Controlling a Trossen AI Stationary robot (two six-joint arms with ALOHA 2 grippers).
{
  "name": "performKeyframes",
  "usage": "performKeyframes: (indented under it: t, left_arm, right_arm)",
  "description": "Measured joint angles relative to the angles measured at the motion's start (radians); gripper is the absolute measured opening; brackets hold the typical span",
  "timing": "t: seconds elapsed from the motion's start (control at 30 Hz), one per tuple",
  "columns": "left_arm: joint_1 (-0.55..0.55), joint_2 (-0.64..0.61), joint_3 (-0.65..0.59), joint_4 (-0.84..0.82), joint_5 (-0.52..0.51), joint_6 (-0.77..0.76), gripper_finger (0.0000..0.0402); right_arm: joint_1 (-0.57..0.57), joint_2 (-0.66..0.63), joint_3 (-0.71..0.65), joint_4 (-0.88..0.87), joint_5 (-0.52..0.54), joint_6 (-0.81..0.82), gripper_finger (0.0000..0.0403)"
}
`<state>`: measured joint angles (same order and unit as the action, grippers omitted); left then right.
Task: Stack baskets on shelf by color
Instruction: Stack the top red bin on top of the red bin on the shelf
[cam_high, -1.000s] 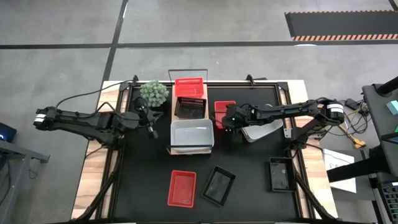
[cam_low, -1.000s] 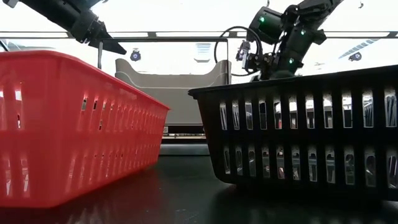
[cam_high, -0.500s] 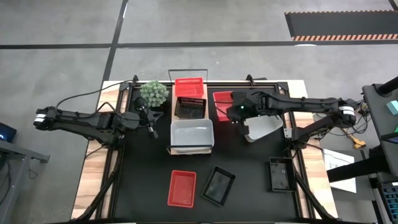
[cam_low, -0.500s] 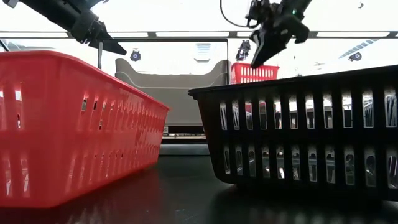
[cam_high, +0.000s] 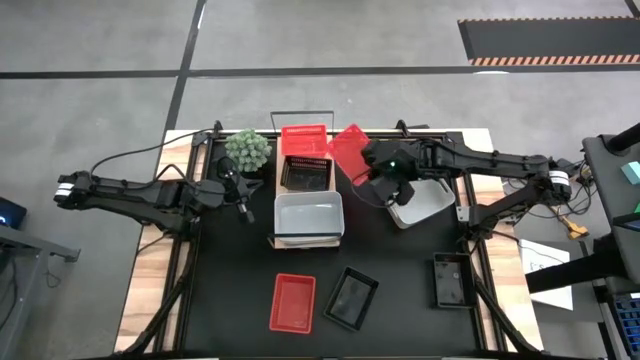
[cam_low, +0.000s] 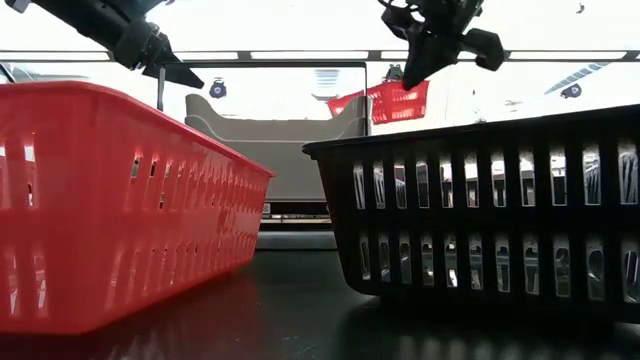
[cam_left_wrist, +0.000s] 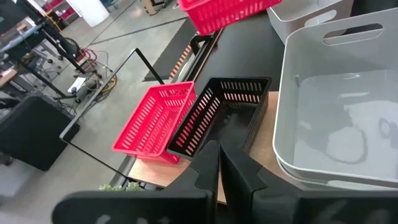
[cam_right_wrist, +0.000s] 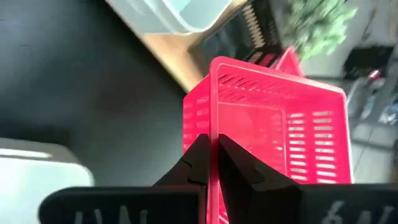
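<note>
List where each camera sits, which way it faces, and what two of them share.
High: overhead, straight down; both arms, shelf.
Low: table height, level; right tool lifts the red basket.
Left wrist: past the shut left tool at the shelf's baskets.
Right wrist: right tool pinching the red basket's wall.
Shared: all four show the lifted red basket.

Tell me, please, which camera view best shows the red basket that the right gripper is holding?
The right wrist view: the red basket fills it, its wall pinched by the right gripper. The high view shows it small and tilted; the low view, distant; the left wrist view, only partly at the frame's edge.
</note>
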<state>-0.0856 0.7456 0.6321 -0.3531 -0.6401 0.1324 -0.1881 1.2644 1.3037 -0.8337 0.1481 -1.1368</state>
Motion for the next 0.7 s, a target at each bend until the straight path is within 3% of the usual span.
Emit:
performKeyframes:
  t: [0.47,0.7]
  left_arm:
    - [0.001,-0.009,0.000,0.076,-0.001,0.102,0.0000]
    - [0.001,-0.009,0.001,0.131,0.000,0.179,0.0000]
  right_arm:
    - [-0.296,0.023,0.001,0.227,-0.629,-0.306,0.0013]
    - [-0.378,0.114,0.001,0.305,-0.782,-0.439,0.0013]
